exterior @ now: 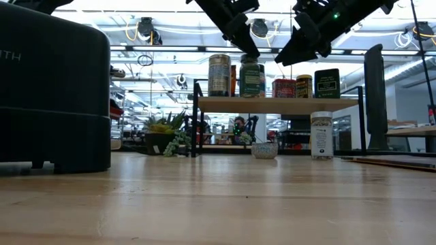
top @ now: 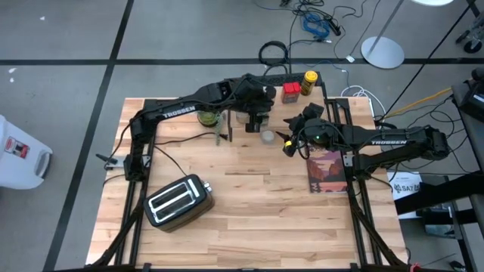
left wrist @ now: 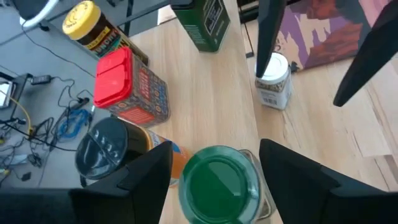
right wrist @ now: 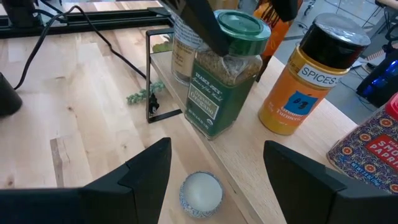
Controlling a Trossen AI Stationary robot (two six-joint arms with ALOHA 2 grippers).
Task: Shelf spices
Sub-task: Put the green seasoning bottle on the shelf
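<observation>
We are looking down on the wide wood table, where the black toaster is sitting at the near left and a flat book with a reddish cover is lying at the right. At the far edge the shelf is standing on its black legs, carrying a row of spices. Our left gripper is hovering over the shelf with its fingers spread wide on either side of the green-lidded jar, which is standing upright on the shelf top; we are not seeing the fingers touch it. Beside that jar an orange bottle with a black cap is standing, then a red-lidded tin, a yellow-capped jar and a dark green tin. Our right gripper is hanging just in front of the shelf, fingers wide and holding nothing, above a white-capped jar standing on the table just beside the shelf
</observation>
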